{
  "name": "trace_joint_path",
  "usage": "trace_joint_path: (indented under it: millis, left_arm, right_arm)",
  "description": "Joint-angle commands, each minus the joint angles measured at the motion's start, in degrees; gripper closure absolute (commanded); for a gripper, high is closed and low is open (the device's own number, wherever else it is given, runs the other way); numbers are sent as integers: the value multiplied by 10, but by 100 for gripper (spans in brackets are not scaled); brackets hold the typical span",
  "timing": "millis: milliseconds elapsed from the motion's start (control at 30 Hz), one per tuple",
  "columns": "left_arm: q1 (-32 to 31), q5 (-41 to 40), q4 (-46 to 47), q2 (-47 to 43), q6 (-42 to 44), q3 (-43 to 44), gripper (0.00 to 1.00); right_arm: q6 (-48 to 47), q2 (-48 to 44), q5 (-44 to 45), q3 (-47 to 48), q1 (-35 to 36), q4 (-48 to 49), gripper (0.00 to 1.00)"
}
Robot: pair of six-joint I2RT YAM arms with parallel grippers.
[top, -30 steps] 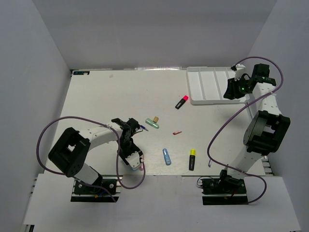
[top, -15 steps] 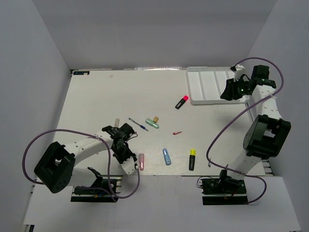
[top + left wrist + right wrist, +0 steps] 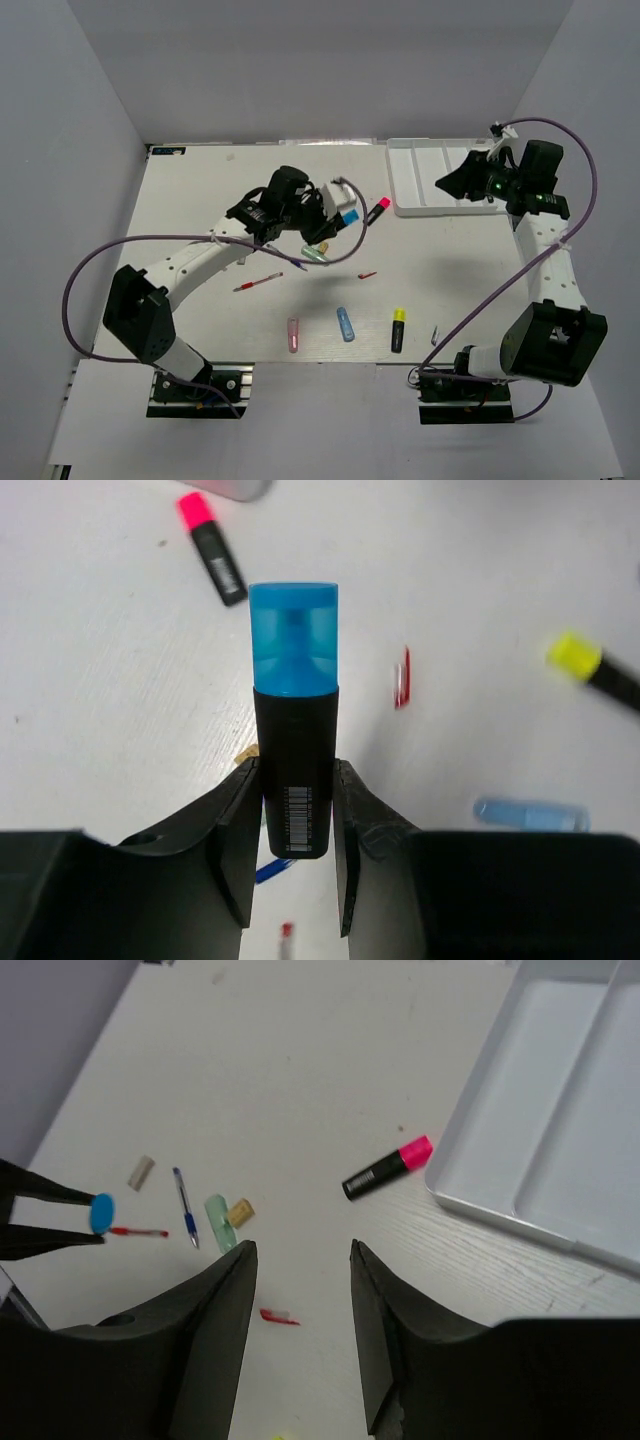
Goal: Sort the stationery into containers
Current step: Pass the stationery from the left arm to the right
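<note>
Over the middle of the desk (image 3: 200,200), the raised left end effector (image 3: 294,780) is clamped on a black highlighter with a blue cap (image 3: 293,660) — fingers pressed to both sides of the barrel, cap jutting past the tips. A white barcode label runs along the barrel; its digits are too small to read.

At the far right, the right end effector (image 3: 300,1252) hangs near the white divided tray (image 3: 415,175), its fingers parted with nothing between them.

A pink-capped highlighter (image 3: 376,211) lies just beside the tray's near-left corner. A yellow-capped highlighter (image 3: 397,330), a blue capsule (image 3: 345,323) and a pink capsule (image 3: 293,334) lie toward the near edge, and a red pen (image 3: 258,283) to their left.

From above, the left end effector partly hides a green capsule (image 3: 217,1222) and a tan bit (image 3: 239,1213) — the right wrist view shows them touching. A tiny item (image 3: 435,335) right of the yellow-capped highlighter is too small to identify.
</note>
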Motion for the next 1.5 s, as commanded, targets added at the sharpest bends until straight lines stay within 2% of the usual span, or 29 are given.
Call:
trace_joint_path:
  millis: [0, 33, 67, 100, 233, 300, 567, 867, 967, 1167, 1267, 1467]
  left_arm:
    - [-3, -130, 117, 16, -331, 22, 100]
    - [-8, -173, 93, 31, -422, 55, 100]
    - [-8, -207, 71, 46, -455, 81, 100]
    - [-8, -208, 43, 72, -499, 120, 100]
    - [-2, -217, 40, 82, -560, 136, 100]
    - [-2, -216, 39, 79, -574, 138, 100]
    - [-2, -160, 53, 66, -591, 120, 100]
    - [-2, -117, 75, 56, -581, 104, 100]
    - [-8, -118, 78, 55, -568, 103, 100]
    - [-8, -118, 83, 57, -563, 99, 100]
    - [-8, -116, 86, 55, -562, 97, 100]
    - [-8, -107, 89, 52, -560, 96, 100]
  right_arm:
    - [175, -18, -20, -3, 15, 141, 51]
    - [223, -18, -21, -3, 24, 159, 51]
    - [250, -20, -22, -7, 35, 171, 51]
    - [272, -22, -28, -19, 46, 180, 50]
    - [324, -39, -11, -49, 98, 229, 48]
    - [324, -35, 9, -43, 125, 219, 47]
    - [381, 17, 57, -30, 207, 232, 46]
    - [374, 57, 87, -17, 250, 225, 43]
    - [377, 66, 90, -16, 261, 223, 38]
    - [377, 75, 90, -19, 283, 223, 37]
    - [382, 78, 97, -26, 295, 217, 39]
    - [396, 92, 109, -32, 305, 219, 54]
